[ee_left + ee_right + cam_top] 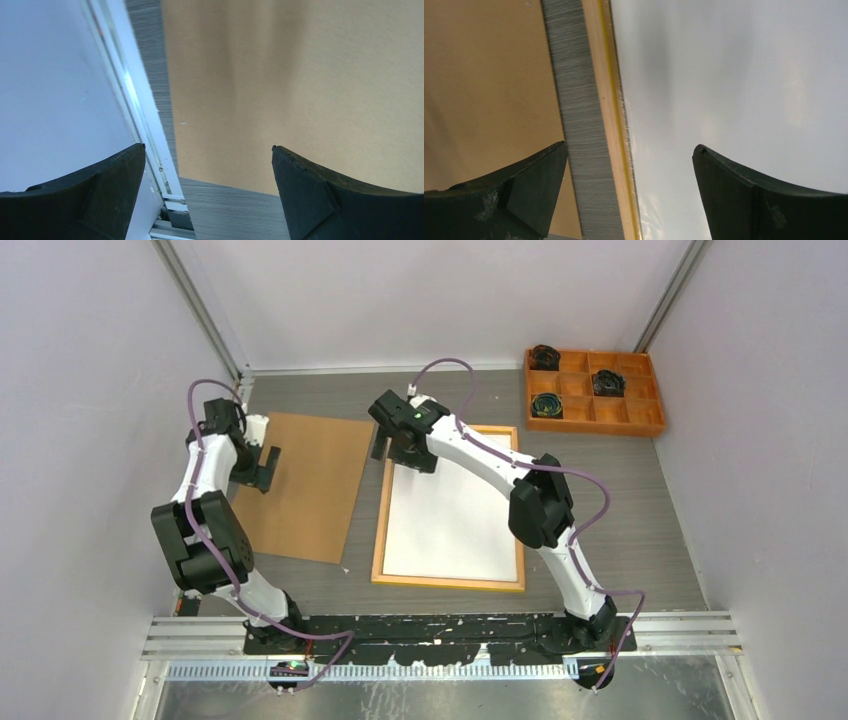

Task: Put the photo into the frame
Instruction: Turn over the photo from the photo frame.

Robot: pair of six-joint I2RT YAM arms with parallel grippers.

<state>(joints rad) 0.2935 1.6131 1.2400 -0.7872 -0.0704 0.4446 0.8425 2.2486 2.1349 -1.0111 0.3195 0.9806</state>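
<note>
Right fingers (749,200) spread wide, empty, over frame (606,125) edge and photo (734,75). Left fingers (330,200) wide, empty, above board (300,75).

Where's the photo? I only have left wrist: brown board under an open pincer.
Observer: The photo lies white side up inside the frame, right of your board.
Operator: Right pincer gripping it?
Observer: No. The right pincer is open, empty, above the frame's left rail.
Operator: Anything else around?
Observer: An orange tray at the far right corner, dark items in three compartments.
</note>
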